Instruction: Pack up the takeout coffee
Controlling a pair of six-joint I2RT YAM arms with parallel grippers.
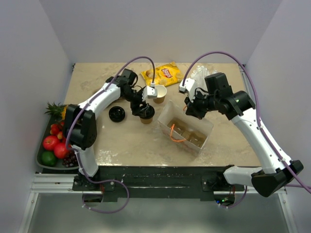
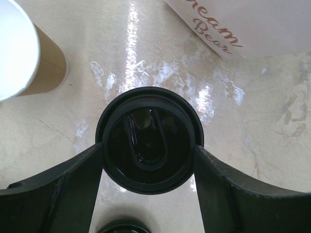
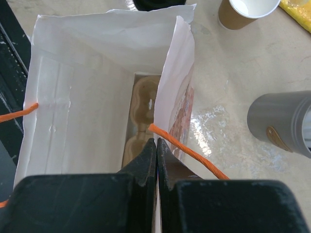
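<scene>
Black lid atop cup, clasped by left fingers.

In the left wrist view the black lid hides all of the cup beneath it, the open cup is cut by the left edge, a second lid is only a sliver at the near edge, and the white paper bag runs off the far right corner. In the right wrist view the grey cup is cut by the right edge. The pulp carrier shows only as a strip between the bag's walls, and whether the closed right gripper pinches that wall cannot be told.
</scene>
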